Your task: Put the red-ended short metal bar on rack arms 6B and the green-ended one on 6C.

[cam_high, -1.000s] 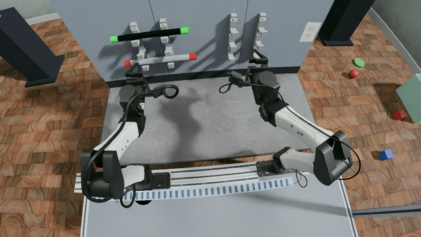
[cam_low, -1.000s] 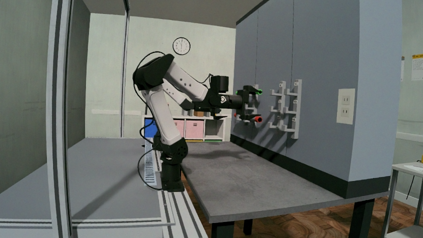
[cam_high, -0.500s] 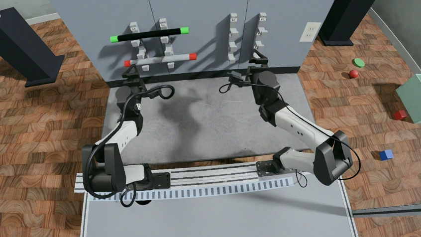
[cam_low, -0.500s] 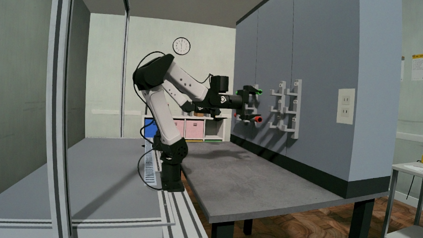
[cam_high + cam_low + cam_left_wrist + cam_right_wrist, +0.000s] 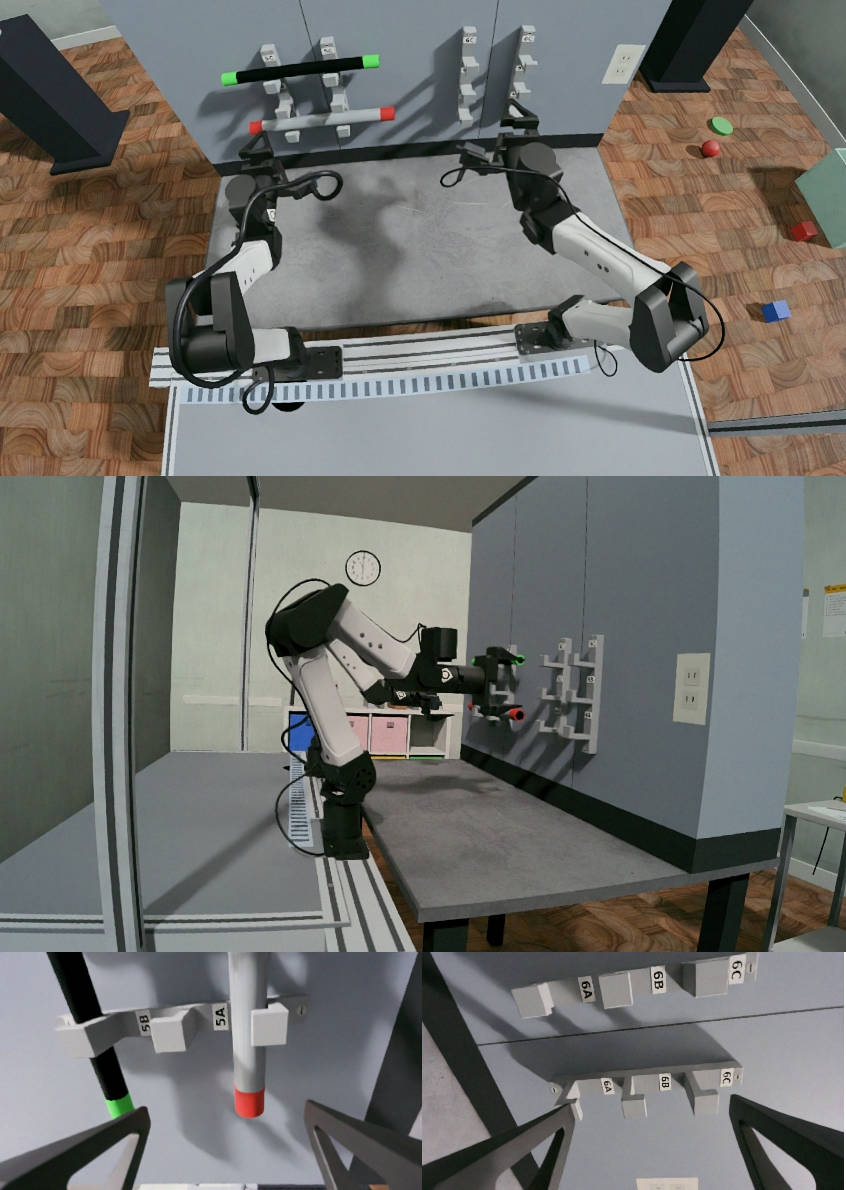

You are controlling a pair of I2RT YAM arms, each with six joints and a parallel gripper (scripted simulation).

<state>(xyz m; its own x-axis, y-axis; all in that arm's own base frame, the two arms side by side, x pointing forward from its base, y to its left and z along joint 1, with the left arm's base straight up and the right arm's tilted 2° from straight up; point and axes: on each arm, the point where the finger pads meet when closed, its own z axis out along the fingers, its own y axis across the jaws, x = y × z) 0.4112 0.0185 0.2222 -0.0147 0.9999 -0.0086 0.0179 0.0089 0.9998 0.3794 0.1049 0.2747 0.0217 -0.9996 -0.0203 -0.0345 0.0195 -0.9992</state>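
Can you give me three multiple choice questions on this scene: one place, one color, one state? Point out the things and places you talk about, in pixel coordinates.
1. Where does the red-ended bar rest?
A) rack arms 5A
B) rack arms 5C
C) rack arms 6B

2. What color is the green-ended bar's middle?
A) white
B) black
C) red

3. How do the left gripper's fingers stand?
A) shut on a bar
B) shut, empty
C) open

Answers:
1 A: the red-ended bar (image 5: 319, 121) (image 5: 248, 1062) lies in the arms labelled 5A.
2 B: the green-ended bar (image 5: 298, 69) (image 5: 110, 1072) is black between its ends.
3 C: the left gripper (image 5: 223, 1111) has its fingers wide apart.
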